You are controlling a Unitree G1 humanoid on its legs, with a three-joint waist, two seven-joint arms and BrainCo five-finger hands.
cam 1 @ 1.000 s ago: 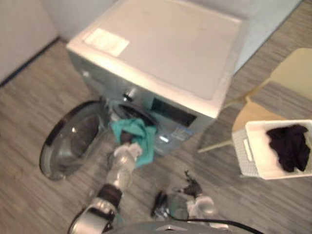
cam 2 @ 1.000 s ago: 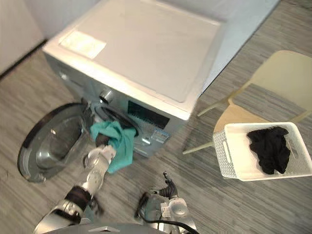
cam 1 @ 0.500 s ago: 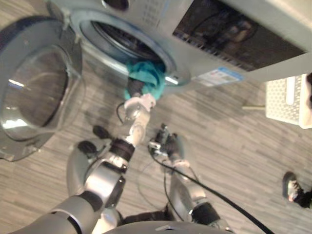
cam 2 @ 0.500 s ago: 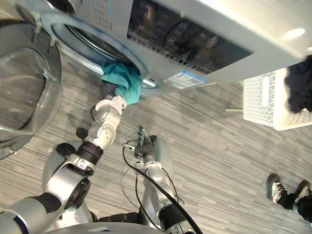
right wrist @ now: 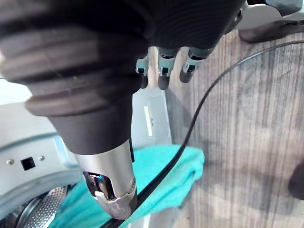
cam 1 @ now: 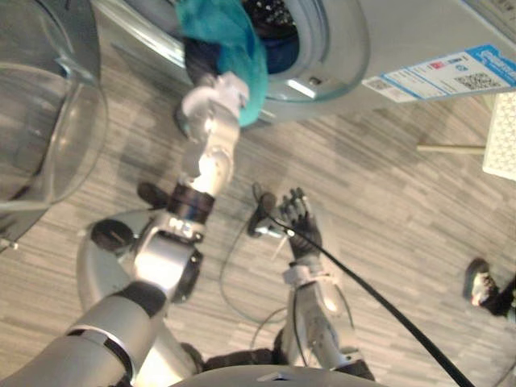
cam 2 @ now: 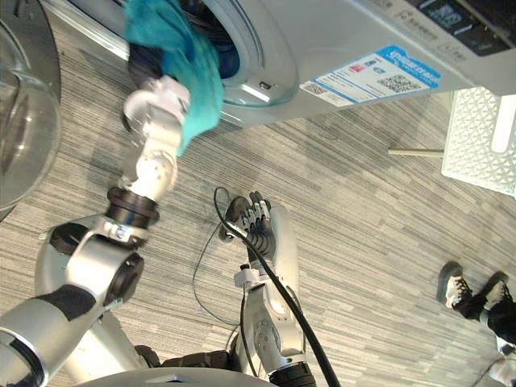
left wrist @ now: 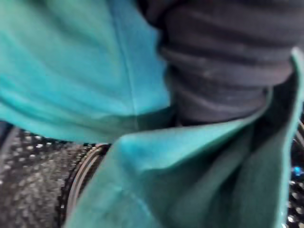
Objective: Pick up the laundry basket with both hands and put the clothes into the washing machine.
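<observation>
Draping limp over the left hand [cam 1: 201, 58], the teal cloth [cam 1: 230, 32] sits at the washing machine [cam 1: 347, 40] drum mouth, plain, creased and unpatterned. Looks soft, light and floppy, so probably best bunched mid-fabric to clear the rim. Left fingers are hidden under fabric, can't tell their state; right hand [cam 1: 300, 219] hangs low, fingers straight, apart.

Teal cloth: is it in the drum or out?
Partly in. The teal cloth has its top in the washer opening; the rest hangs out over the lower rim, draped over the left robot hand.
</observation>
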